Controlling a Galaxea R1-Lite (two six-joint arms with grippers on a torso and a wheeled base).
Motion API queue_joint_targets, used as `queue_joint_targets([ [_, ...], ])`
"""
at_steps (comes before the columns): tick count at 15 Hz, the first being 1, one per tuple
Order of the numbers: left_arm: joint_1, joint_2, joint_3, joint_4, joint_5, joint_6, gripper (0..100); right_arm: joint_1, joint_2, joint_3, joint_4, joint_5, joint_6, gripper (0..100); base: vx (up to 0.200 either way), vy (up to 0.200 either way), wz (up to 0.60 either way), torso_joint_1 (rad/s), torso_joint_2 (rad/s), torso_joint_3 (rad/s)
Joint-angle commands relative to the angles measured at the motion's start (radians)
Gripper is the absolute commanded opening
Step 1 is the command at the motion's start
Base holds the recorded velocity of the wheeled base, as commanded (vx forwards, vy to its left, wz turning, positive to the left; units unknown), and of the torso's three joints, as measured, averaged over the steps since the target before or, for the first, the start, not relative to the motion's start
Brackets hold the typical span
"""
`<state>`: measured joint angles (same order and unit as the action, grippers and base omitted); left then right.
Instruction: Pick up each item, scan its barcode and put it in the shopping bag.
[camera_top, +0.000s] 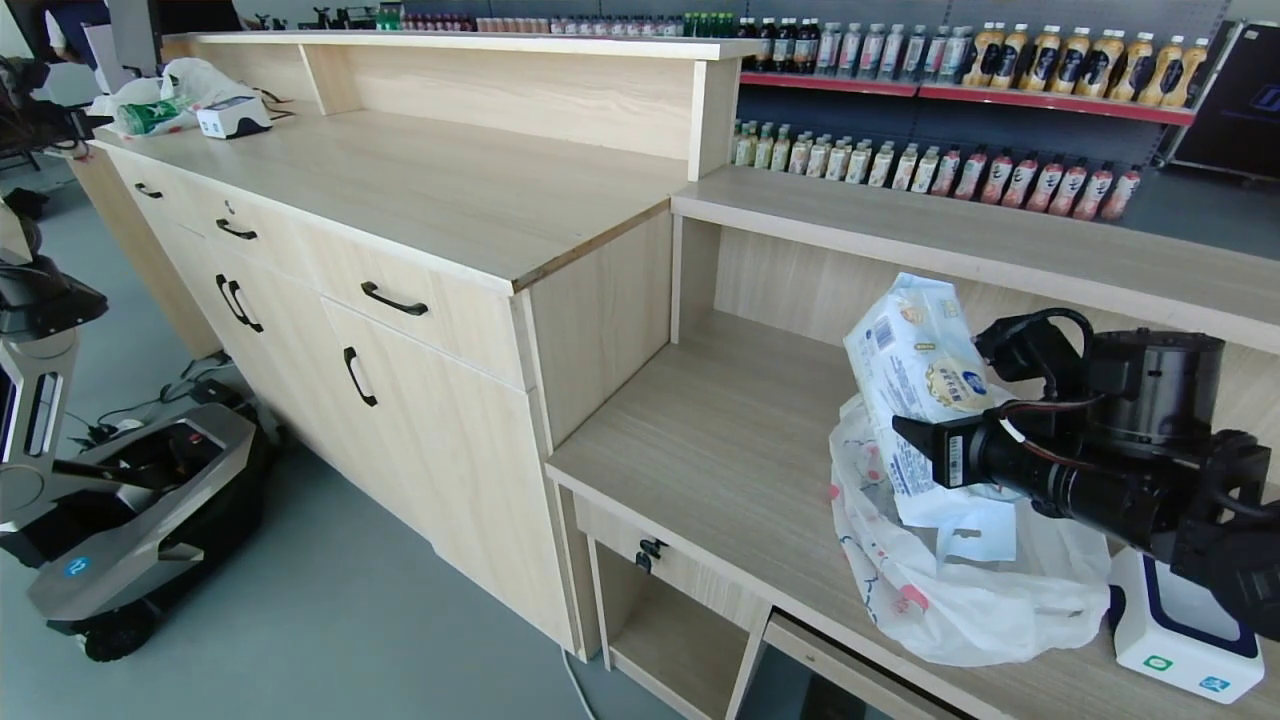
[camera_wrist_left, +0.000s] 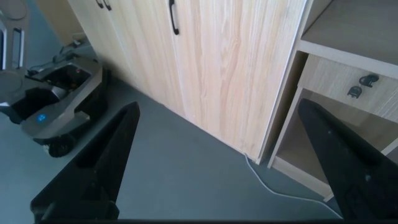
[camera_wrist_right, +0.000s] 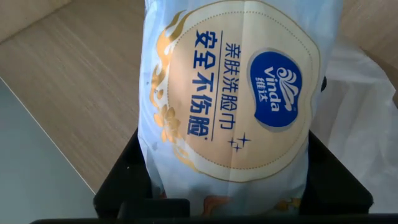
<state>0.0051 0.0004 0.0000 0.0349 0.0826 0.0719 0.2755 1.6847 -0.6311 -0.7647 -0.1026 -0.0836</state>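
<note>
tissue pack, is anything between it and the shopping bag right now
Nothing visible is in the way. The tissue pack is held by the right end effector directly above the shopping bag, which lies crumpled on the lower counter. The white scanner sits beside the bag, off the path.

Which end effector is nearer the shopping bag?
Right. The right end effector holds the tissue pack over the shopping bag; the left end effector hangs over the floor by the cabinet.

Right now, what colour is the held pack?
Pack: pale blue, gold-ringed cream panel; clearest in right wrist view.
</note>
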Motion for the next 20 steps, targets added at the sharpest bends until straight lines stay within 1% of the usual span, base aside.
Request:
queue_joint_targets([
  [1, -0.001, 0.0, 0.0, 0.0, 0.0, 0.0, 100, 0.001, 0.03, -0.022, -0.005, 0.001, -0.008, 0, 0.0, 0.0, 0.0, 0.0, 0.0, 0.0],
  [2, -0.001, 0.0, 0.0, 0.0, 0.0, 0.0, 100, -0.012, 0.015, -0.019, -0.004, 0.001, -0.067, 0, 0.0, 0.0, 0.0, 0.0, 0.0, 0.0],
  [4, -0.001, 0.0, 0.0, 0.0, 0.0, 0.0, 100, -0.033, -0.003, 0.022, -0.002, 0.001, -0.12, 0, 0.0, 0.0, 0.0, 0.0, 0.0, 0.0],
  [8, -0.001, 0.0, 0.0, 0.0, 0.0, 0.0, 100, -0.065, 0.036, 0.037, 0.004, 0.004, -0.104, 0, 0.0, 0.0, 0.0, 0.0, 0.0, 0.0],
  [20, -0.001, 0.0, 0.0, 0.0, 0.0, 0.0, 100, -0.065, 0.096, 0.068, 0.002, 0.012, -0.087, 0, 0.0, 0.0, 0.0, 0.0, 0.0, 0.0],
])
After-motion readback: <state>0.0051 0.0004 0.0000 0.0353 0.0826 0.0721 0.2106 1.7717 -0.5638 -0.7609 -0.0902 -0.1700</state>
